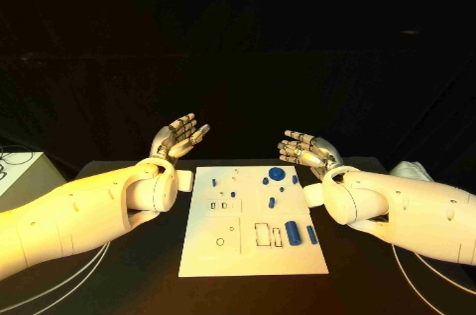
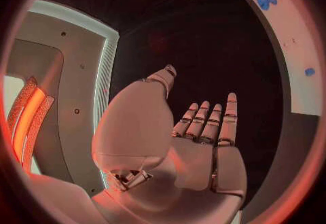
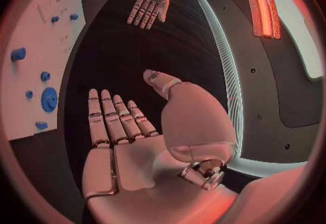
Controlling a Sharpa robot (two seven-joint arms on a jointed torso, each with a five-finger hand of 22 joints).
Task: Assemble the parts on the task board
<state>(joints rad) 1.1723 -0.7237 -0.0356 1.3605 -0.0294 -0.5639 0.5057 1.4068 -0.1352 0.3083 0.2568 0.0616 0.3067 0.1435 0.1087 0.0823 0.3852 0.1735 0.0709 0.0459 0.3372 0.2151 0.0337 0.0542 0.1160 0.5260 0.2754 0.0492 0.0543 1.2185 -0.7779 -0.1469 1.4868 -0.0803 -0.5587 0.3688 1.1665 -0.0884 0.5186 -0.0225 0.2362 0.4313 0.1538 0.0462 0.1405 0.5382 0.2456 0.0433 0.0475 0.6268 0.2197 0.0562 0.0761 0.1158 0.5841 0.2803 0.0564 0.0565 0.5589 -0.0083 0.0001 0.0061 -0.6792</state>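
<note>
Black table (image 1: 119, 287) w/ white task board (image 1: 248, 256), dark room.

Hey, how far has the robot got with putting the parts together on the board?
Nothing looks assembled yet: the blue parts lie loose on the task board, including a round disc. Nothing is in hand: the left robot hand and right robot hand are raised, open, beyond the board. All of the assembly is left.
</note>
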